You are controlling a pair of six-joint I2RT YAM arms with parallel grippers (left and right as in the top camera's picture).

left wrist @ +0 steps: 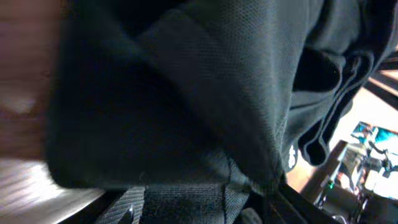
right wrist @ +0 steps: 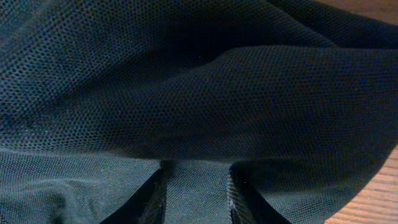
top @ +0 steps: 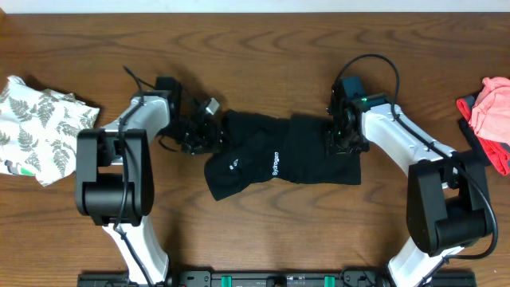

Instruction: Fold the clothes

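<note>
Looking down on the counter (top: 263, 48), we have the black garment (top: 279, 159) lying right in the middle, stretched roughly left to right, white logos facing up, its near-left corner sagging toward the front edge. At its left end sits the left end effector (top: 199, 134), and at its right end the right end effector (top: 344, 135), so each arm has its own end of the long axis and neither needs to reach across. From the right wrist we see two dark fingers (right wrist: 152, 196) with a band of mesh fabric running between them and cloth tenting up beyond. We read that as part-open jaws over the black garment. The left wrist view is smothered in dark cloth that gathers to a bunch low in the frame, and whether those jaws are clenched on it or released, we cannot tell. Off to the far left waits the fern-print cloth (top: 40, 127), and at the far right edge a pink piece (top: 492, 112), both well apart from the action. With the garment lying lengthwise between the two arms, our call is that the coming fold turns on carrying one end over toward the other along that axis.
</note>
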